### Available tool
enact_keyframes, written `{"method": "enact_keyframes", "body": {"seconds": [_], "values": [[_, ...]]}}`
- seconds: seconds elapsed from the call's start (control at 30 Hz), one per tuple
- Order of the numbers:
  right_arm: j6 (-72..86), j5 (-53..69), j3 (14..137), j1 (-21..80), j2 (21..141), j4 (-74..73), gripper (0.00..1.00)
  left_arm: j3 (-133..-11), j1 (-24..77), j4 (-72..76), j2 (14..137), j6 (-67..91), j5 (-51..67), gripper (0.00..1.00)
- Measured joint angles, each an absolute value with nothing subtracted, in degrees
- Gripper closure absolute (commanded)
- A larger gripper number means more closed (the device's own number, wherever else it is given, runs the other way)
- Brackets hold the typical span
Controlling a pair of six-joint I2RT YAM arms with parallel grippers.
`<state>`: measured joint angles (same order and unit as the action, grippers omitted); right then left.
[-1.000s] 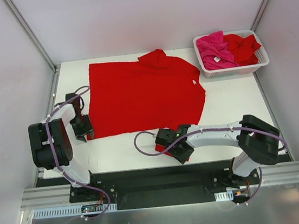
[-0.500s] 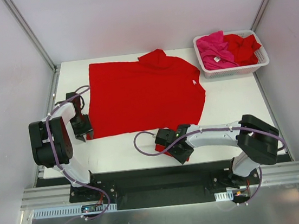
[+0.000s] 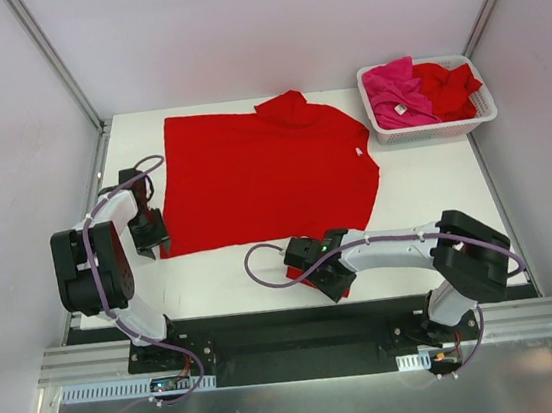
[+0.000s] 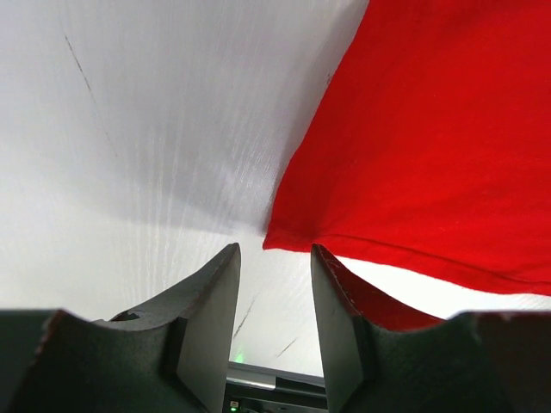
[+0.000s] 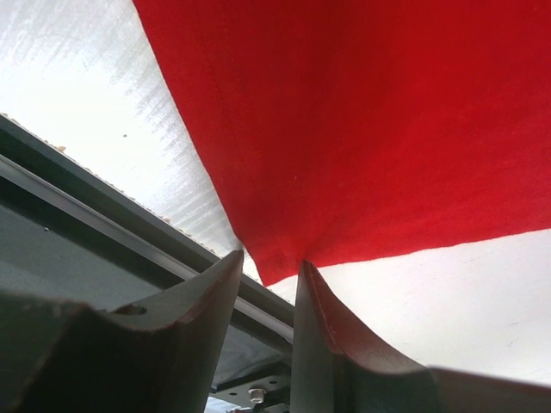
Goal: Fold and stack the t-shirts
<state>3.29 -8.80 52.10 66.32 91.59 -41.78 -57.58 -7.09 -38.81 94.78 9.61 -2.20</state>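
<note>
Red t-shirt [image 3: 267, 172], magenta-pink shirt [image 3: 393, 91], white basket [image 3: 483, 111], white table [image 3: 435, 187]

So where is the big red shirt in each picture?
Top external: the big red shirt lies spread flat mid-table, left of the white basket.
Left wrist: it fills the right side, one corner reaching the fingers.
Right wrist: it fills the top, one corner pinched between the fingers.
Shared landmark: the white table, bare beside the shirt in every view.

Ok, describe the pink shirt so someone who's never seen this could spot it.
Look at the white slotted basket at the table's far right corner. The magenta-pink t-shirt fills its left half, showing a small white label, unlike the crumpled red t-shirt beside it.
</note>
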Motion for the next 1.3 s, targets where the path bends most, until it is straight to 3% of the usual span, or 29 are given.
{"method": "enact_keyframes", "body": {"seconds": [0.87,0.93,1.1,1.3], "values": [[2.7,-8.8,52.1,66.3,91.6,-41.9,0.64,-57.6,-7.1,-38.8,96.7,9.6,-3.6,0.68],[2.7,-8.8,52.1,66.3,91.6,-41.9,0.64,-57.6,-7.1,-38.8,96.7,9.6,-3.6,0.76],[2.7,-8.8,52.1,66.3,91.7,-41.9,0.64,-57.6,-7.1,-38.7,96.8,9.8,-3.3,0.79],[2.7,-8.8,52.1,66.3,91.8,-41.9,0.64,-57.6,-7.1,-38.6,96.9,9.8,-3.0,0.9]]}}
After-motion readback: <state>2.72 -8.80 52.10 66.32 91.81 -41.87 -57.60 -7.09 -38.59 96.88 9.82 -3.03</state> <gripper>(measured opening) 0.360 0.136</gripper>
